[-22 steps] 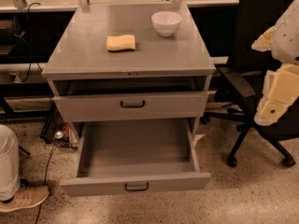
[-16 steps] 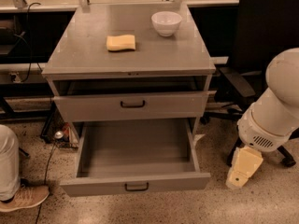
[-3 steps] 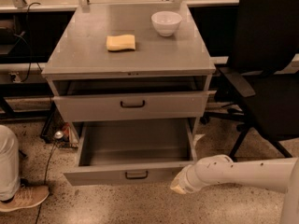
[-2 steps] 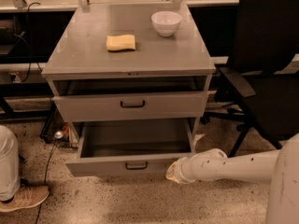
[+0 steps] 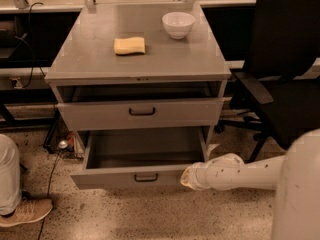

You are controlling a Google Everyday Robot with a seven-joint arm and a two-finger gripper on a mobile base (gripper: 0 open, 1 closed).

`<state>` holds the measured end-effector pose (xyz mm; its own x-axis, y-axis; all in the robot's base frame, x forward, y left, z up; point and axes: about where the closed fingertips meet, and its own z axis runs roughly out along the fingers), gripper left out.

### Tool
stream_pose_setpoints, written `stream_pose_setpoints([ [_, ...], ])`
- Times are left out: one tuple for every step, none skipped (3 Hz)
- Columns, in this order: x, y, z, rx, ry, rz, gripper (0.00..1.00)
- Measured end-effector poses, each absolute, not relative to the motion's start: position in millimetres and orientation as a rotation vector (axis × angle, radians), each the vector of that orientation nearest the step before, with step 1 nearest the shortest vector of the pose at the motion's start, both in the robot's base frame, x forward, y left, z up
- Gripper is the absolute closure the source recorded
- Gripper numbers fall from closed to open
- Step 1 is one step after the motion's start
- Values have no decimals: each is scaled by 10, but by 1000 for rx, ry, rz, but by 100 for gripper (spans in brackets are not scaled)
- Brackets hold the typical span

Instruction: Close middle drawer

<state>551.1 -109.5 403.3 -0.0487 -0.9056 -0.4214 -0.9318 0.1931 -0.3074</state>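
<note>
The gripper is seen low against the right end of the middle drawer's front panel; its grasp cannot be told. The drawer is shown partly pulled out beneath the taller-fronted drawer. A yellow sponge and a white bowl are set apart on the desk.

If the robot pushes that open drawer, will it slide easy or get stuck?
It probably slides straight: the middle drawer looks like stiff metal with nothing inside, so likely light. The gripper sits at its front's right end, away from the handle, so it might twist.
</note>
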Motion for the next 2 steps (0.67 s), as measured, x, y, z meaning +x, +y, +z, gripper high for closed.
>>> stream_pose_setpoints([
  [5857, -1238, 4124, -1765, 1859, -60, 100],
  [5857, -1238, 4124, -1765, 1859, -60, 100],
])
